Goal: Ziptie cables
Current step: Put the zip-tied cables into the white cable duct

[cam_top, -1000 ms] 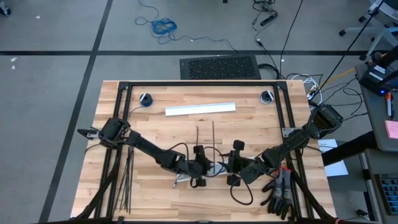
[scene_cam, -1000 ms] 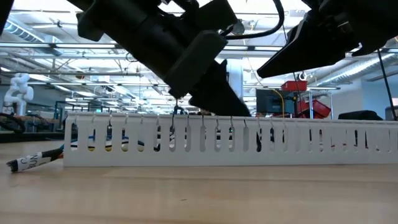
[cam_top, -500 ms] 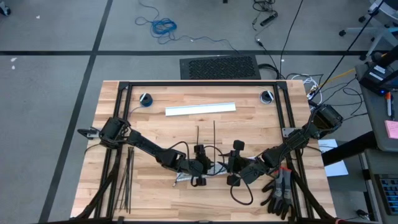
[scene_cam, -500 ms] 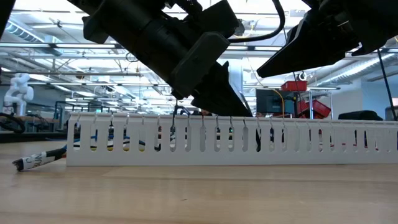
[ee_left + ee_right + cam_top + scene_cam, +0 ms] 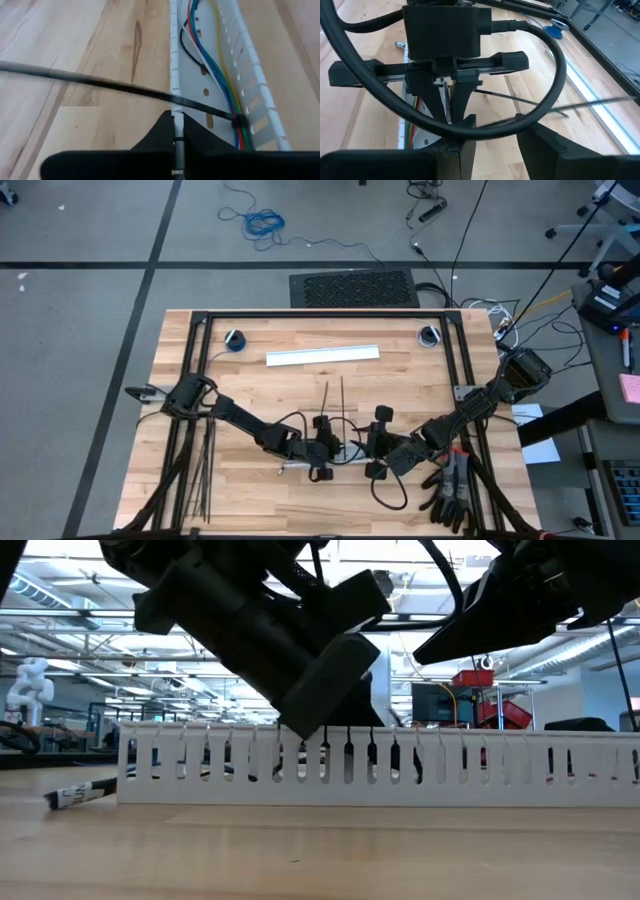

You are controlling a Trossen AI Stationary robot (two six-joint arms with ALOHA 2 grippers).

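Black spare zipties (image 5: 205, 470), long thin plastic strips, lie in a loose sheaf at 8 o'clock on the pale wooden bench (image 5: 250, 390), untouched and well apart from the work.

Just past them, at 6 o'clock, the left end effector (image 5: 177, 117) has closed over the last second and its fingers now meet. Of the two zipties that stood parallel above it, the working ziptie (image 5: 325, 398) now leans toward 1 o'clock. In the low view the white slotted plastic channel (image 5: 480, 765) has slid a little to the right. In the left wrist view that ziptie crosses right at the fingertips and runs to its small head on the cables (image 5: 220, 85), a bundle of blue, green, yellow, red and white wires lying inside the channel. Whether the tail is actually pinched I cannot tell. If it is, the loop is on and tightening looks to be the step in hand.

Facing it, the right end effector (image 5: 372, 442) hangs with its fingers apart, holding nothing that shows.

A long white bar (image 5: 322, 355) lies at 12 o'clock, clear of the work, and dark gloves (image 5: 450, 492) sit at 4 o'clock. The left arm's own looping black hose (image 5: 540, 100) crowds the gap between the two end effectors.
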